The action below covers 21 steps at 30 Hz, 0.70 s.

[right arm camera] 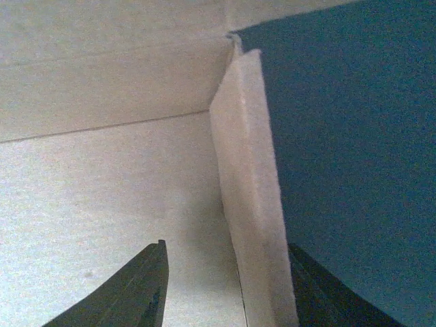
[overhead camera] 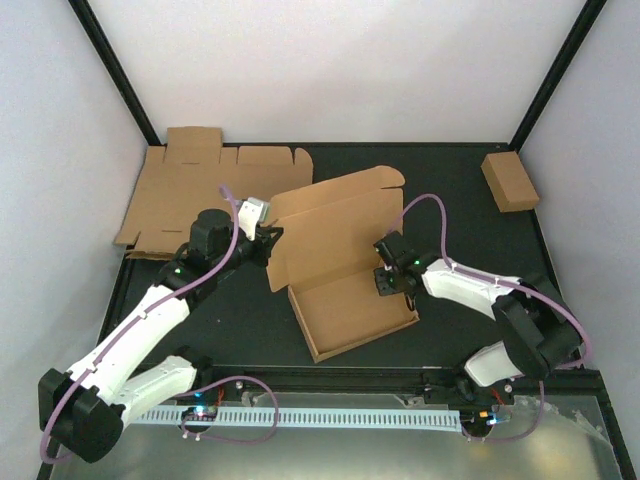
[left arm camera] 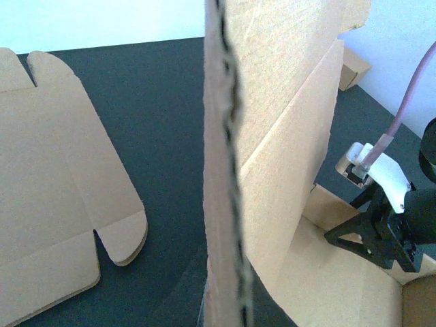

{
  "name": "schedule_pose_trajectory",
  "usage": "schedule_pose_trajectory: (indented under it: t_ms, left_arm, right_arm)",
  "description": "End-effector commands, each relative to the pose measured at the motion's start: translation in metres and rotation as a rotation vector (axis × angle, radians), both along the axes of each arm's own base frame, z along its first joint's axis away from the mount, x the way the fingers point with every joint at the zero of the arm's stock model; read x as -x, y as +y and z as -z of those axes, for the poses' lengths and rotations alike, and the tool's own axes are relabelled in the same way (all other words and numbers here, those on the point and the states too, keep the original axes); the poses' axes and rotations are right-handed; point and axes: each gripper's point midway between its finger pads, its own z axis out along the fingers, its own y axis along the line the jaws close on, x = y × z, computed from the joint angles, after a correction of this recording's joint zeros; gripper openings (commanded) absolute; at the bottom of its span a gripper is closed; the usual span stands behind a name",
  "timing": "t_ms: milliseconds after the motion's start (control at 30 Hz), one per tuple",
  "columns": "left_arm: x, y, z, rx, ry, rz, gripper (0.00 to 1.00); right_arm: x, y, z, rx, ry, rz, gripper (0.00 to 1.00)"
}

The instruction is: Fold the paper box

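1. Since the paper box (overhead camera: pixel 350 312) is thin corrugated cardboard, it should handle as light, stiff across its panels, and willing to bend only along its scored creases; an edge pinched hard would likely crush.
2. Best holds, by judgement: free panel edges close to a crease, never a panel's middle.
3. Right tool (overhead camera: pixel 391 284): fingers (right arm camera: pixel 146 289) spread, straddling the tray's upright side wall (right arm camera: pixel 248 197), one inside and one outside; a gap shows on the inner side.
4. Left tool (overhead camera: pixel 268 238): at the side edge of the raised lid (overhead camera: pixel 335 225). Its fingers pinch that edge.
5. Appearance: plain brown, with the shallow tray formed, the lid standing nearly upright behind it and tabs at its top. The box sits on the table (overhead camera: pixel 230 320) between the two tools.
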Motion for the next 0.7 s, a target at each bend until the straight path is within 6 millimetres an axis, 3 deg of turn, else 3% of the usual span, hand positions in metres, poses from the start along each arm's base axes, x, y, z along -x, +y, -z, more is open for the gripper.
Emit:
schedule_pose_trajectory:
  t_ms: [0,433,600,667]
  left_arm:
    - [-0.002,0.006,-0.005,-0.009,-0.027,-0.031,0.02]
    - [0.002,0.000,-0.018,0.025,-0.075,0.012,0.02]
    - [0.004,0.003,-0.021,0.028,-0.087,0.004,0.03]
    - [0.006,0.004,-0.023,0.033,-0.094,0.001,0.03]
  right_arm:
    - [-0.004,-0.003,-0.002,0.007,-0.009,0.030,0.44]
    - [0.005,-0.016,-0.003,0.044,-0.026,0.089,0.02]
    - [0.002,-0.016,-0.010,0.040,-0.052,0.098,0.02]
    - [0.001,-0.014,-0.013,0.032,-0.059,0.096,0.27]
